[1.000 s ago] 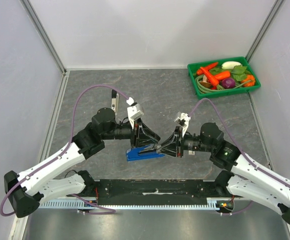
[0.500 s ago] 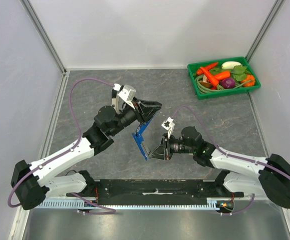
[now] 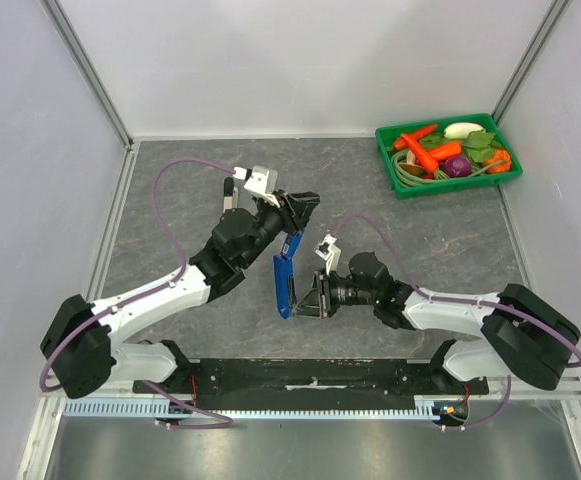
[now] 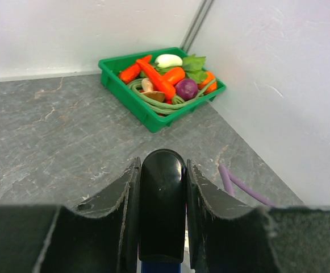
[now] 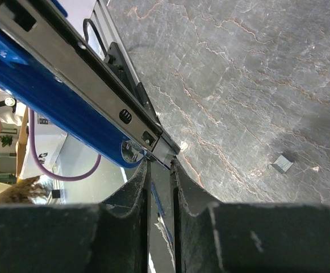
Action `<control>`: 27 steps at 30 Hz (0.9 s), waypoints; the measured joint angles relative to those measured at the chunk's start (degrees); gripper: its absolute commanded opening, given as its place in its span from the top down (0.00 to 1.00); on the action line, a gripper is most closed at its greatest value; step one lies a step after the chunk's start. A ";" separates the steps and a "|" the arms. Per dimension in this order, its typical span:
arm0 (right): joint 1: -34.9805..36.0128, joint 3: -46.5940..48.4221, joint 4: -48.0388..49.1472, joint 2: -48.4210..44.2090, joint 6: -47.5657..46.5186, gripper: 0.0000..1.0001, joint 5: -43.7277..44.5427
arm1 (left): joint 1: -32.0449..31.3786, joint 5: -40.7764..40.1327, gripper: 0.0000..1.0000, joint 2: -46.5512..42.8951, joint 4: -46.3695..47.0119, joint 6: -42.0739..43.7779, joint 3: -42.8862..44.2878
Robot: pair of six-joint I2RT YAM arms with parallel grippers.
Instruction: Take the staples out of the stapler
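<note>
Stapler: a blue stapler (image 3: 285, 275) with a black rounded end. It is held in the air between the two arms, well apart from the green tray (image 3: 460, 186) of toy vegetables, on the tray's near-left side toward the arm bases.
Long axis: in the overhead view it runs far to near, almost in line with the depth of the table (image 3: 440, 240). The far end leans slightly toward the tray's side.
Which way it points: the black rounded end is the end nearer the tray, and the open metal end faces away from the tray, toward the arm bases.
Magazine rail: a dark metal magazine rail (image 5: 85, 84) lies along the blue body, with its tip showing at the end farther from the tray.
Left gripper: the left gripper (image 3: 297, 225) has its two fingers pressed on either side of the black rounded end, holding the stapler at the tray-ward end.
Right gripper: the right gripper (image 3: 303, 300) has its jaws nearly together and appears to pinch the thin tip of the magazine rail.
Done so far: the stapler is off the table and braced at both ends, with the rail gripped.
Left to do: a short strip of staples seems to lie on the table already, so closing the stapler and putting it down seems to remain.
Loose piece: a small pale metallic piece (image 5: 281, 163) lies on the table; it seems to be staples.
</note>
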 measured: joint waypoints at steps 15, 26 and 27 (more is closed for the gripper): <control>1.03 2.95 -2.23 5.49 1.22 0.81 -0.04 | 0.37 -9.49 0.98 8.87 2.29 -0.85 0.02; 0.68 6.78 4.26 10.45 5.75 0.75 1.18 | -0.96 -17.16 0.98 13.14 -3.48 0.61 0.02; 0.68 6.80 4.66 11.10 6.12 0.75 1.25 | -1.03 -17.73 0.98 13.31 -3.93 0.94 0.02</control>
